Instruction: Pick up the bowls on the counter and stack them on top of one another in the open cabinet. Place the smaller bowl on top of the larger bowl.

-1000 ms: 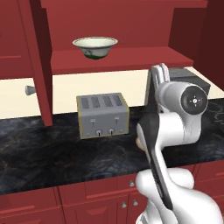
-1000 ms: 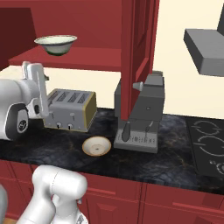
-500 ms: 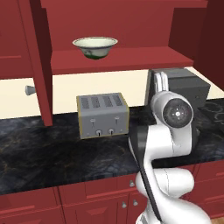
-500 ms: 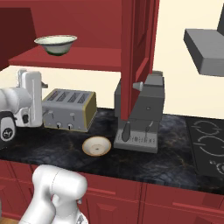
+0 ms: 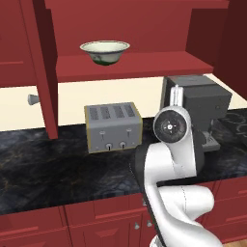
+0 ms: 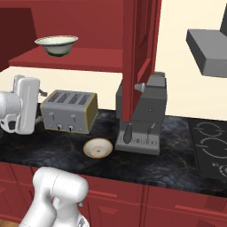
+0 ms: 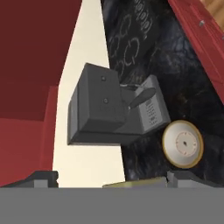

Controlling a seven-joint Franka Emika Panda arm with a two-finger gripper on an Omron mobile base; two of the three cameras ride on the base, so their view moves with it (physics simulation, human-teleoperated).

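While I watched the hand view, my gripper (image 7: 113,177) showed its two dark fingertips (image 7: 41,178) spread wide apart with nothing between them. It looked along the counter (image 7: 183,65) towards the grey coffee machine (image 7: 105,109) and the smaller bowl (image 7: 183,144).

From the right base view, the smaller bowl (image 6: 98,148) lay flat on the black counter (image 6: 177,159), at the near left of the coffee machine (image 6: 142,115) and in front of the right end of the toaster (image 6: 69,111), apart from both. The larger bowl (image 6: 56,45) stood upright on the red shelf of the open cabinet (image 6: 88,60), up and to the left, above the toaster. The cabinet door (image 6: 139,53) hung open in front of the coffee machine.

From the left base view, the larger bowl (image 5: 104,52) sat towards the left of the shelf, the toaster (image 5: 112,126) on the counter below it. My arm's wrist rose in front of the coffee machine (image 5: 200,103); the gripper (image 5: 175,94) seemed to point away towards it, though I could not make out the fingers there.
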